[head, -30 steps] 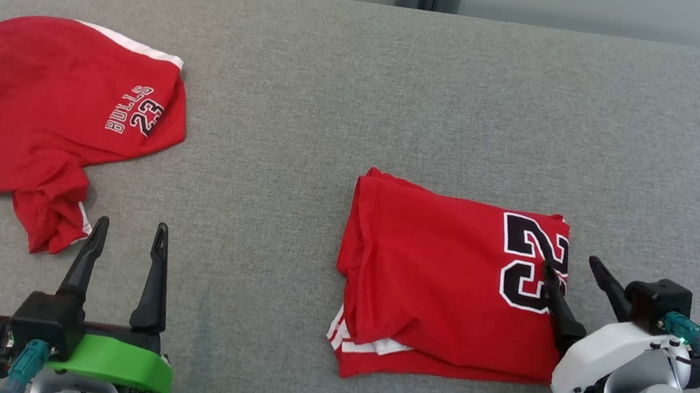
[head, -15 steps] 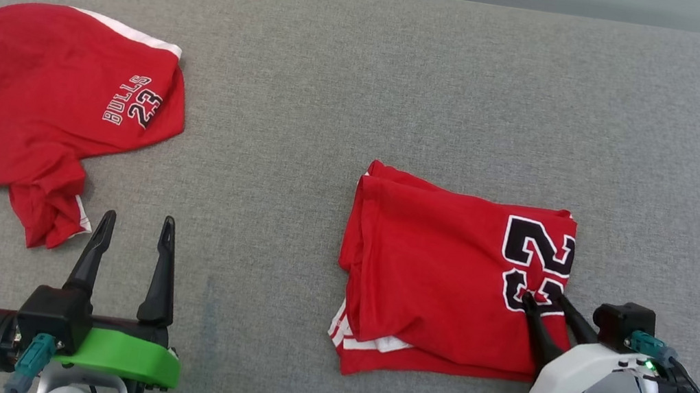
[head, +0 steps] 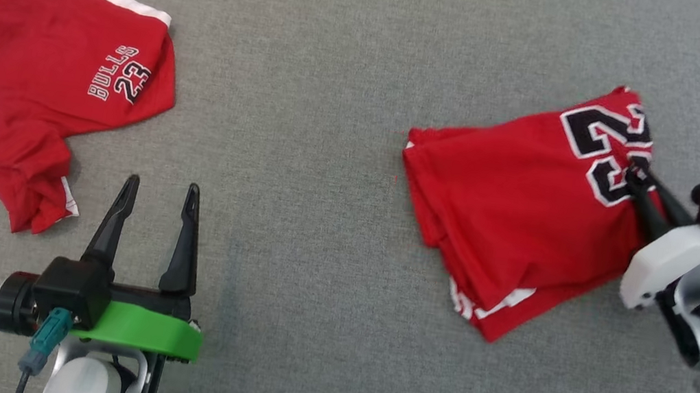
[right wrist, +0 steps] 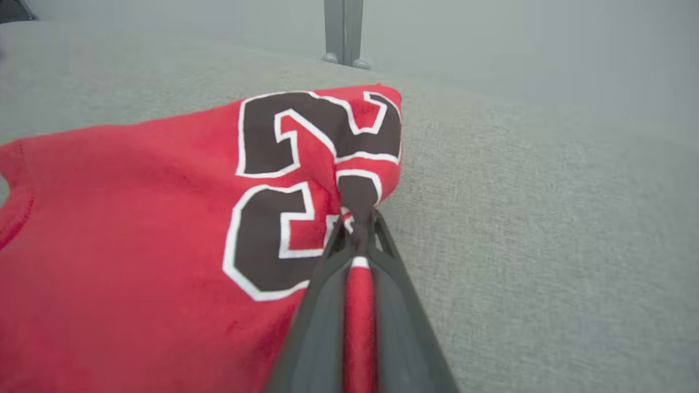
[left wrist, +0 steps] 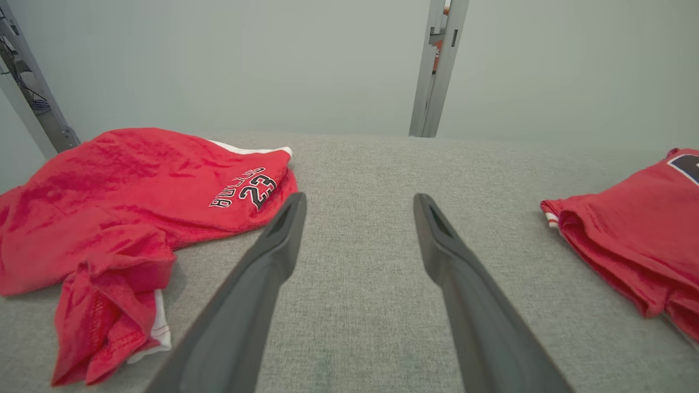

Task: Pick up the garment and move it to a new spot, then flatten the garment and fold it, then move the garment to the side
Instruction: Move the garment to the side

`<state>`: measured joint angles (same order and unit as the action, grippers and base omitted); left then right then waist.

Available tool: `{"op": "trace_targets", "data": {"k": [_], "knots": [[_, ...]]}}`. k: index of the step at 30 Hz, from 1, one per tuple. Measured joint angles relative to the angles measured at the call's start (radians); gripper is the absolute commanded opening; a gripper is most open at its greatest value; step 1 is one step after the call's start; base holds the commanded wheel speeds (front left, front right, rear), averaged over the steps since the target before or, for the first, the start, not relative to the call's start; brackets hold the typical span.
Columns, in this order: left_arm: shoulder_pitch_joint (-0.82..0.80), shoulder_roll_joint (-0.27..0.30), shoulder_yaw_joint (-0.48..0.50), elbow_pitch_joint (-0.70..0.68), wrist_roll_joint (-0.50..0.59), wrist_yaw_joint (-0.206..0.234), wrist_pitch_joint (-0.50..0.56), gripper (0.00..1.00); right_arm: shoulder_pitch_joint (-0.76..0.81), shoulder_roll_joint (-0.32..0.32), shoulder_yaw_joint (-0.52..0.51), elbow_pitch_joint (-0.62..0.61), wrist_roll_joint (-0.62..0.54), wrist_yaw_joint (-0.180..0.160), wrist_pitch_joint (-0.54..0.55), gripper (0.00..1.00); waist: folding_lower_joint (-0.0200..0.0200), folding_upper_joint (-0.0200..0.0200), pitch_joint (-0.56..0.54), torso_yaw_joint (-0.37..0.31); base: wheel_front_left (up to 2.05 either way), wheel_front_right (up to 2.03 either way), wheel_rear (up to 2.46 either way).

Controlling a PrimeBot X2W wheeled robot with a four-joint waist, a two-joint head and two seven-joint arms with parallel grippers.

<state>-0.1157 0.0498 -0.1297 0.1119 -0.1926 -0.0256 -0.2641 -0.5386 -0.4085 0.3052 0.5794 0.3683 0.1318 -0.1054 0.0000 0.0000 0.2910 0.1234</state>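
Right gripper [head: 633, 172], wide open a second ago, is now pinched tight on the number edge of the folded red jersey with black 23 [head: 527, 216], dragging it askew toward the grey fabric worktop's [head: 339, 84] right edge. Move-aside step, I'd guess. Left gripper [head: 160, 192] gapes, empty.

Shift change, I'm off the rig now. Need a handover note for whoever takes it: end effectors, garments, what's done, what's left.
Right end effector: shut on the folded garment, pinching its edge at the black numerals.
Left end effector: open, empty, over the grey surface between the two garments.
The folded garment is on the robot's right, skewed, and most of it lies on the surface.
Crumpled garment: far left, not folded.
Done: the garment in the grip is folded.
Left: carry it to the side and release. The crumpled one probably comes next.
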Motion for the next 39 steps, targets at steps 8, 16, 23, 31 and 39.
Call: {"op": "trace_targets", "data": {"k": [8,16,23,31,39], "knots": [[-0.083,0.000,-0.020,-0.025,0.030,0.006,0.000,1.00,-0.132,-0.185,-0.034,-0.047,0.041,0.000,0.019,0.00,0.0000,0.0000,0.122,-0.041,0.00,0.00,0.00],[-0.184,0.009,-0.023,-0.026,0.092,-0.020,0.000,1.00,-0.224,-0.330,-0.077,-0.037,0.078,0.000,0.006,0.00,0.0001,0.0000,0.239,-0.132,0.00,0.00,0.00],[-0.205,0.013,-0.029,-0.054,0.117,-0.027,0.000,1.00,-0.287,-0.452,-0.082,-0.041,0.083,0.000,0.021,0.00,0.0002,0.0000,0.319,-0.204,0.00,0.00,0.00],[-0.186,0.018,-0.022,-0.112,0.125,-0.026,-0.001,1.00,-0.383,-0.543,-0.060,-0.051,0.124,0.000,0.068,0.00,0.0001,0.0000,0.362,-0.251,0.00,0.00,0.00],[-0.186,0.015,-0.034,-0.134,0.128,-0.021,-0.001,1.00,-0.455,-0.546,-0.011,0.034,0.148,0.000,0.072,1.00,0.0000,0.0000,0.378,-0.244,0.00,0.00,0.00]]}}
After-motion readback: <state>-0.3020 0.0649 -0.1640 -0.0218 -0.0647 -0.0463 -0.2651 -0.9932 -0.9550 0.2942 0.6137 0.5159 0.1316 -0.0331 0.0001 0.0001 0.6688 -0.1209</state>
